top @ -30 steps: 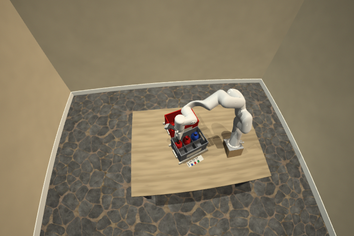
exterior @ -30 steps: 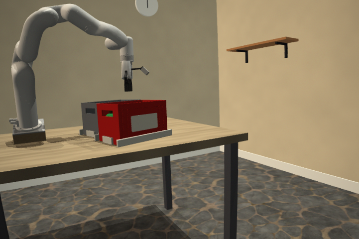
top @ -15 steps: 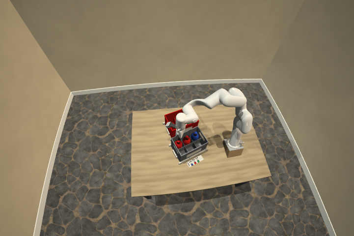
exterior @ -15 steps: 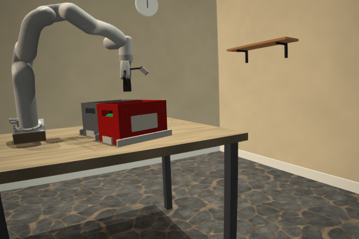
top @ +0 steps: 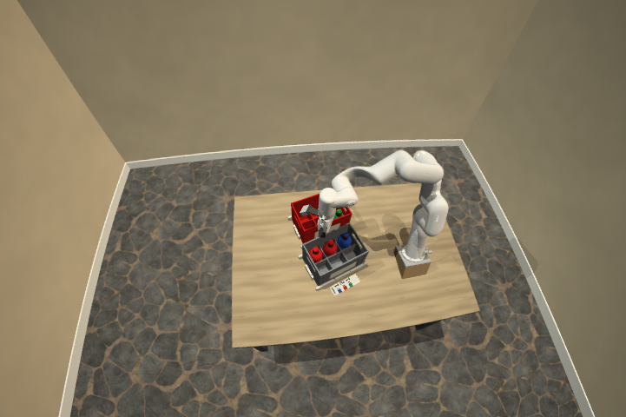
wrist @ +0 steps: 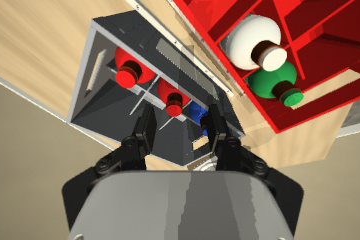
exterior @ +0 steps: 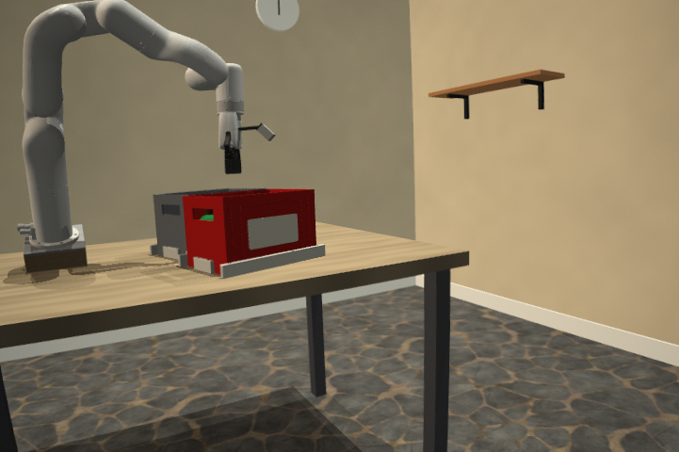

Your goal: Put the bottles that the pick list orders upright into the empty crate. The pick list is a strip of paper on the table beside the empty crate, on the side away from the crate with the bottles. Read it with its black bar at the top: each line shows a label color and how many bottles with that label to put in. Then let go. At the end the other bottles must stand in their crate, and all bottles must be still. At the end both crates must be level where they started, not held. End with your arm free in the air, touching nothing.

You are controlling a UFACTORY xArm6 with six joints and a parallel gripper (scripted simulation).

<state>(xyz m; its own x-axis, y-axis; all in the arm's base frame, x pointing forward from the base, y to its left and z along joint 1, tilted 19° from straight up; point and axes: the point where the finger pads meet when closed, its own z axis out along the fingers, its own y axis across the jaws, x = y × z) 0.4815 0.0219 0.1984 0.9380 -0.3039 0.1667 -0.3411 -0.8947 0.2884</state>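
Observation:
My gripper [top: 323, 234] [exterior: 233, 171] [wrist: 181, 114] is open and empty, above the crates. The grey crate [top: 328, 276] [exterior: 169, 229] [wrist: 138, 35] stands level and holds a red bottle [top: 315, 254] [wrist: 130, 65], a second red bottle [top: 329, 247] [wrist: 174, 97] and a blue bottle [top: 344, 240] [wrist: 198, 114], upright in one row. Its front row is empty. The red crate [top: 298, 221] [exterior: 206, 239] [wrist: 313, 110] holds a white bottle [wrist: 253, 42] and a green bottle [top: 339, 213] [wrist: 273, 82]; part of its inside is hidden. The pick list [top: 344, 284] shows blue, red and green marks; its counts are too small to read.
Low pale rails [top: 343, 276] [exterior: 273, 261] lie along the crates' feet. The crates stand close together on the wooden table [top: 264, 304] [exterior: 372, 245]. The arm's base [top: 414, 265] [exterior: 55, 255] stands to the right of the crates in the top view.

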